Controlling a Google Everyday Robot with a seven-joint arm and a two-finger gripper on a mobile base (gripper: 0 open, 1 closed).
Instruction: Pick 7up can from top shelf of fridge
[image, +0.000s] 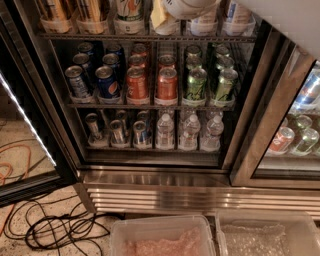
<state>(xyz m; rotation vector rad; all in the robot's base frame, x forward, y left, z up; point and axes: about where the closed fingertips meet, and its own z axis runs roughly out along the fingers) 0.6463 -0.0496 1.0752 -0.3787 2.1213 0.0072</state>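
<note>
The 7up can (129, 9), white with green lettering and an orange-red spot, stands on the top shelf (100, 36) of the fridge (150, 180), cut off by the upper edge of the view. Gold-brown cans (52, 10) stand to its left. My gripper (189, 7) shows only as a white rounded part and a yellowish finger at the top centre, in front of the top shelf and just right of the 7up can. My white arm (285, 20) crosses the top right corner.
The middle shelf holds blue Pepsi cans (106, 80), orange cans (166, 82) and green cans (196, 82). The lower shelf holds silver cans and water bottles (165, 131). The open door (25, 125) is at left, black cables (60, 230) lie on the floor, and two clear bins (162, 237) stand in front.
</note>
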